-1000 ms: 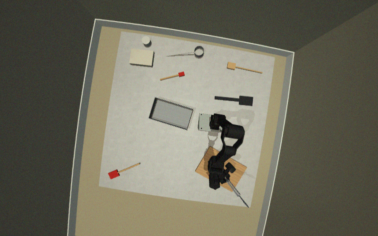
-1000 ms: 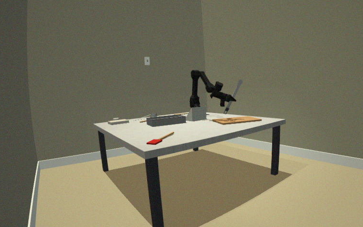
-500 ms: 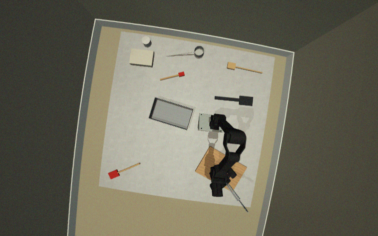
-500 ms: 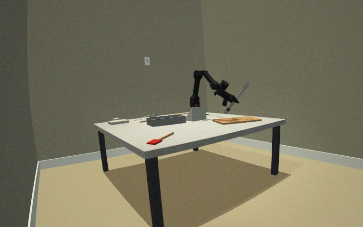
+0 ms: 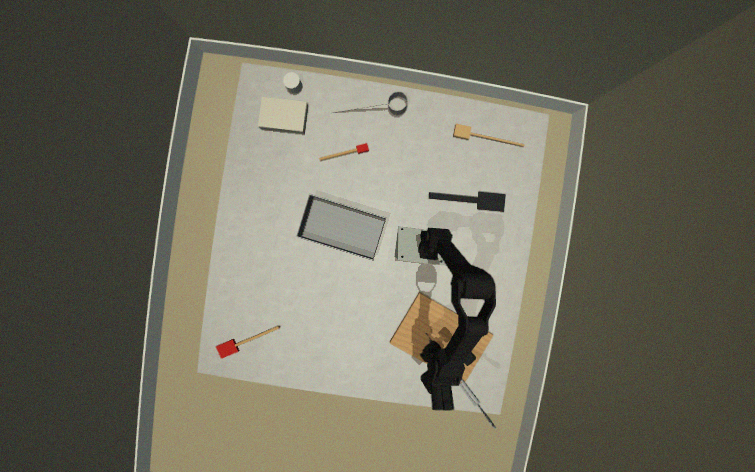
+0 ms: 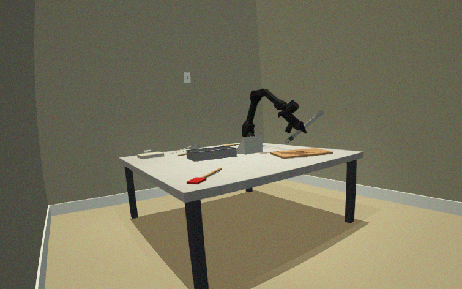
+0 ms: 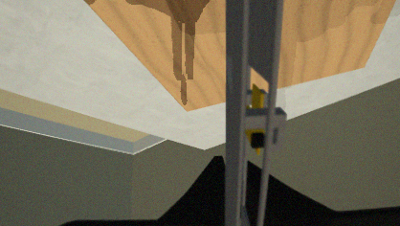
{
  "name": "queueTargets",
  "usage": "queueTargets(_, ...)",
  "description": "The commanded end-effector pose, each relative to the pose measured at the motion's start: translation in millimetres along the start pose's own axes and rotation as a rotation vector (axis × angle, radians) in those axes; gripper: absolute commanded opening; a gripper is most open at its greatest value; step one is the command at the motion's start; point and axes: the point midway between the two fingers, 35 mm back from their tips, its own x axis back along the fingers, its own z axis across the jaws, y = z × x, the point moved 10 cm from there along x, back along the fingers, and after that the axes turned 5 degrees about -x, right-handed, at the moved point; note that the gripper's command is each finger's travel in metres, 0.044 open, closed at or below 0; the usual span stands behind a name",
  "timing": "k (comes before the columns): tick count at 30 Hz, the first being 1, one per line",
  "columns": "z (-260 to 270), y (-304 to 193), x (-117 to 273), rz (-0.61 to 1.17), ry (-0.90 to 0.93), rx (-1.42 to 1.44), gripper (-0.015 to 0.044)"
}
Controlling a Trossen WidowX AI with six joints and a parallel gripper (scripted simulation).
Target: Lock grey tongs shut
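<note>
The grey tongs (image 5: 469,392) (image 6: 313,120) (image 7: 234,96) are held in the air, slanting, with the tips at the upper end and the hinge end low in the exterior view. Their arms lie close together; a yellow piece shows between them in the wrist view. I cannot tell whether the lock is engaged. My gripper (image 6: 303,129) (image 7: 227,164) is shut on the tongs, above the wooden board (image 5: 406,335) (image 6: 323,152) (image 7: 330,57). The arm partly hides the board in the top view. The roasting tin (image 5: 342,227) (image 6: 211,154) holds no tongs.
The arm's base stands on a pale block (image 5: 408,243) (image 6: 252,145). A black spatula (image 5: 491,201) lies behind it. A red-headed spatula (image 5: 227,348) (image 6: 196,180) lies at the front left. A cream block (image 5: 282,114) (image 6: 150,155) and a sieve (image 5: 397,93) lie at the back.
</note>
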Motion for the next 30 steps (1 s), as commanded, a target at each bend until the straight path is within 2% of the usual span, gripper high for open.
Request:
queueTargets(1, 0, -14, 1, -0.042, 0.016, 0.014, -0.0150)
queueTargets(30, -21, -60, -9, -0.496, 0.068, 0.042, -0.0150)
